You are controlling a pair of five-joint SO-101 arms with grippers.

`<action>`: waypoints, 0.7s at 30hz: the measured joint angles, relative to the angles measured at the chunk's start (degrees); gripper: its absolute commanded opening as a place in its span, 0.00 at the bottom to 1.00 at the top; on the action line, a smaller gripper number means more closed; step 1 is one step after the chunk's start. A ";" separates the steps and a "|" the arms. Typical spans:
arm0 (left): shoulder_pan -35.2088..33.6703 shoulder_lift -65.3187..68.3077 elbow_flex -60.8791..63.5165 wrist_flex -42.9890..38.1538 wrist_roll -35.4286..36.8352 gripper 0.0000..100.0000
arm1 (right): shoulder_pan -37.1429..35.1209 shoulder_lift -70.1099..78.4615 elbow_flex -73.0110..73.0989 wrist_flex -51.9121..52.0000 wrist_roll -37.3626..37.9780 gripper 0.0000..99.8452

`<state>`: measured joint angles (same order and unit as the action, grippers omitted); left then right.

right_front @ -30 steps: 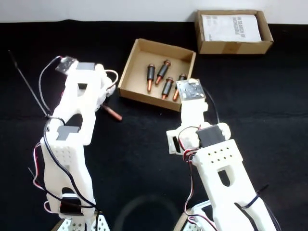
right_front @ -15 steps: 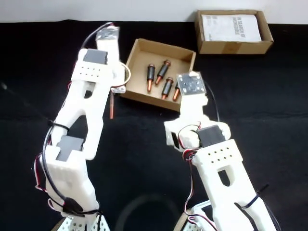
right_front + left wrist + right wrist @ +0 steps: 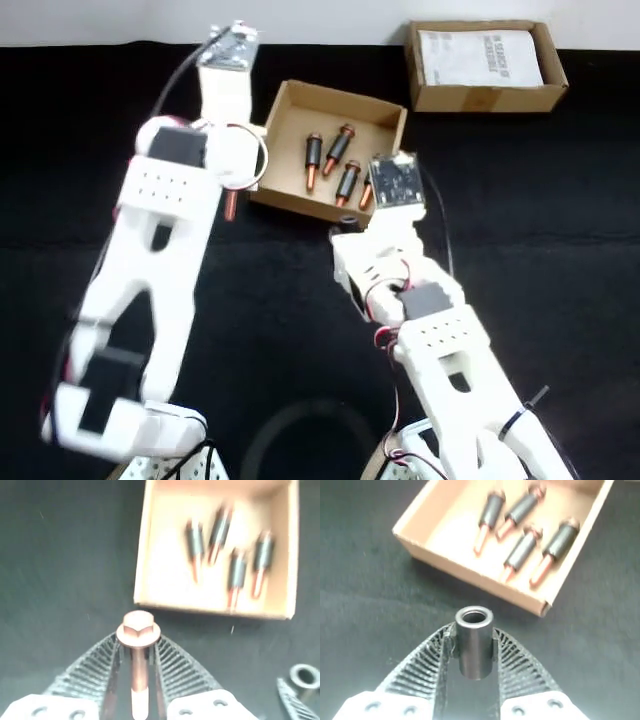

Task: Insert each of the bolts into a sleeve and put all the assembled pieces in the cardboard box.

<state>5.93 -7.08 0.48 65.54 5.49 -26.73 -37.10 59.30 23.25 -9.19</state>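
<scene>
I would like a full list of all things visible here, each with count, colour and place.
assembled pieces: 4, dark grey and copper, inside the cardboard box
cardboard box: 1, brown, mid table
bolt: 1, copper, in left gripper
sleeve: 1, dark grey, in right gripper
second box: 1, brown, white sheet inside, far right
table: 1, black
left arm: 1, white, near side
right arm: 1, white, near side
</scene>
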 measured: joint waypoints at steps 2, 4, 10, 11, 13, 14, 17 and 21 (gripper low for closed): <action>-0.09 -6.68 6.68 -6.42 0.62 0.01 | 0.00 0.00 2.81 -7.65 0.00 0.01; -0.70 -12.40 13.01 -11.87 0.70 0.01 | -0.09 0.00 5.19 -14.68 0.00 0.01; -3.52 -16.70 22.15 -16.88 1.41 0.01 | -2.99 0.00 9.58 -26.55 0.00 0.01; -3.60 -16.97 23.03 -17.14 2.29 0.01 | -3.43 0.00 10.11 -28.13 0.00 0.01; -3.52 -17.23 24.97 -17.58 5.98 0.01 | -4.48 0.00 11.34 -31.91 0.00 0.01; -3.43 -17.23 25.67 -18.11 8.35 0.01 | -5.01 0.00 12.04 -33.93 0.00 0.01; -3.43 -17.23 27.60 -21.63 16.00 0.01 | -6.86 0.00 14.15 -39.30 0.00 0.01; -3.43 -17.23 28.48 -28.31 22.68 0.01 | -8.53 0.00 17.41 -43.96 0.00 0.01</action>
<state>2.51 -24.31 28.97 37.23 28.18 -35.25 -37.10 76.70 -20.70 -9.19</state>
